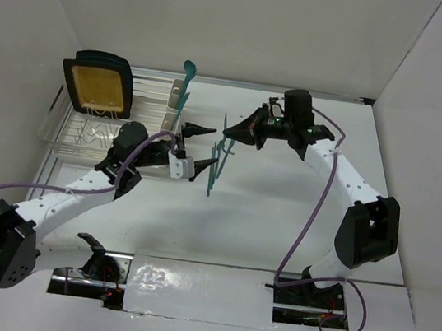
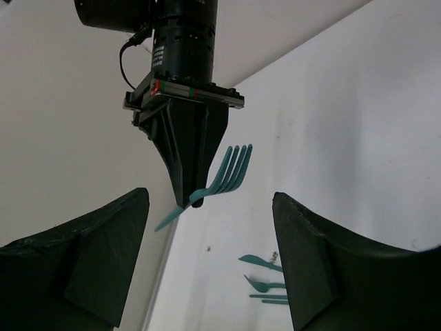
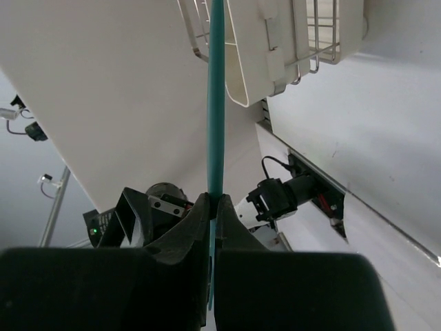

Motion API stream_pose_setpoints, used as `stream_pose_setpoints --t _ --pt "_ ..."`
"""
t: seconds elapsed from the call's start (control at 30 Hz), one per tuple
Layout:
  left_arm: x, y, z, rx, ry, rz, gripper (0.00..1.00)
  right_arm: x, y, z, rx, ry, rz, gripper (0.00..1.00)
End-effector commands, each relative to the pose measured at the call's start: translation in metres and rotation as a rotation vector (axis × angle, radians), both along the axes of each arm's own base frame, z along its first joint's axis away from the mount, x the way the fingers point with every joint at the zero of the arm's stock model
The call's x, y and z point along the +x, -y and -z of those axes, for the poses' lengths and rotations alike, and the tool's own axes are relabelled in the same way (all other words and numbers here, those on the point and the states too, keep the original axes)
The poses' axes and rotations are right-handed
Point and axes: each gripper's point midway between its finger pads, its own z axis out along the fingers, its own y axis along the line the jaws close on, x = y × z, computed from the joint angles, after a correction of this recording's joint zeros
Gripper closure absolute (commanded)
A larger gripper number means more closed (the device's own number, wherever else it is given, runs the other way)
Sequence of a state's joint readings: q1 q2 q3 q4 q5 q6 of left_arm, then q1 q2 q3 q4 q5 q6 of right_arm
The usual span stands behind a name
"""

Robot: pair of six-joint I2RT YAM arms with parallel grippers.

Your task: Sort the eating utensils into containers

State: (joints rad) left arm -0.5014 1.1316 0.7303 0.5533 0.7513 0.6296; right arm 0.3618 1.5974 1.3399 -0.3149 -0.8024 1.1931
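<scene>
My right gripper [image 1: 229, 133] is shut on the thin handle of a teal fork [image 1: 225, 151] and holds it in the air above the table; it also shows in the right wrist view [image 3: 216, 203], with the fork's handle [image 3: 216, 103] running straight up. My left gripper [image 1: 216, 148] is open and empty, just left of the fork. In the left wrist view the fork [image 2: 224, 174] hangs from the right gripper between my open fingers [image 2: 76, 265]. Several teal utensils [image 2: 267, 281] lie on the table. The cream containers [image 1: 175, 102] hold a teal spoon [image 1: 188, 76]. They also show in the right wrist view [image 3: 248, 65].
A clear wire-ribbed dish rack [image 1: 85, 130] stands at the far left, with a black-rimmed yellow plate [image 1: 100, 85] upright in it. White walls close in the table on the left, right and back.
</scene>
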Motion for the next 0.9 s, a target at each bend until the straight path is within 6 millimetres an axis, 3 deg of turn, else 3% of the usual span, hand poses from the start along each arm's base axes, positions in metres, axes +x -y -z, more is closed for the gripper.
stream_pose_setpoints --t 0.0,0.33,0.37,0.43,0.63,0.87 --pt "0.005 0.008 -0.043 -0.06 0.263 -0.014 0.16 -0.008 0.0 -0.037 0.065 0.036 -0.011 1.0" --pt "0.01 0.032 -0.038 -0.099 0.294 0.018 0.2 -0.019 0.005 -0.043 0.08 0.012 0.011 1.0" --pt "0.01 0.032 -0.045 -0.106 0.31 0.016 0.23 -0.019 0.006 -0.04 0.078 0.004 0.015 1.0" --pt "0.014 0.042 -0.036 -0.092 0.303 0.024 0.3 -0.02 0.007 -0.042 0.081 0.007 0.016 1.0" --pt "0.015 0.047 -0.047 -0.134 0.307 0.02 0.38 -0.024 0.009 -0.036 0.063 0.003 0.029 1.0" --pt "0.015 0.052 -0.052 -0.158 0.332 0.006 0.56 -0.028 0.009 -0.034 0.067 -0.017 0.042 1.0"
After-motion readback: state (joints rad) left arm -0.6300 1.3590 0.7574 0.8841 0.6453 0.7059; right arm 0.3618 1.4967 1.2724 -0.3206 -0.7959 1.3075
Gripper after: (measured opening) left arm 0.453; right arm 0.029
